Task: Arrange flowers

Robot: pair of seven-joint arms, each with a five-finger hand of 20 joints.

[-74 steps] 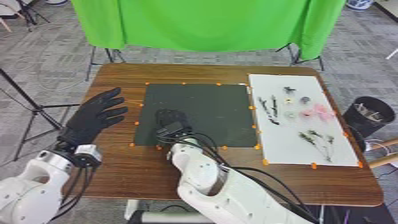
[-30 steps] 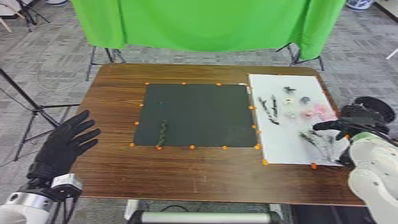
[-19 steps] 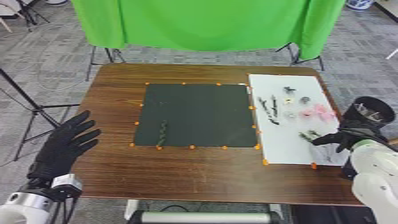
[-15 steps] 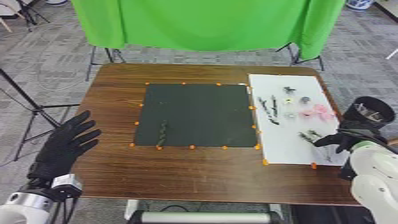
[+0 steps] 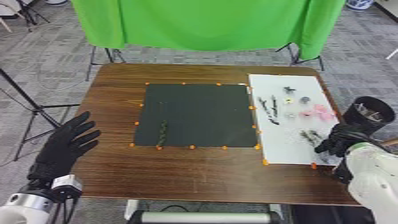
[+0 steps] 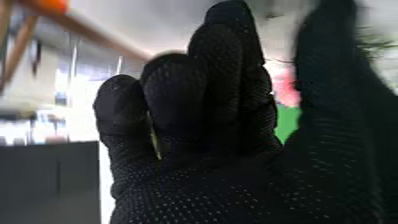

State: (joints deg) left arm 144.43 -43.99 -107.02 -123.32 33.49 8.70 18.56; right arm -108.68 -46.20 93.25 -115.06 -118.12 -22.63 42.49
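Head view: the flowers [image 5: 321,111] look soft pink; the right hand [image 5: 336,143] is partly closed.

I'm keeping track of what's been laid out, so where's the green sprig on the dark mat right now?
In the head view, the green sprig lies at the dark mat's near edge, toward its left corner.

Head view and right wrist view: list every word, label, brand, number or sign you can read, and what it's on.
None: no text can be read on the dark mat, white sheet, brown table, bin or green cloth.
Right hand: pale dots on the glove, no lettering.
Background in the right wrist view: too blurred to tell whether it carries any print.
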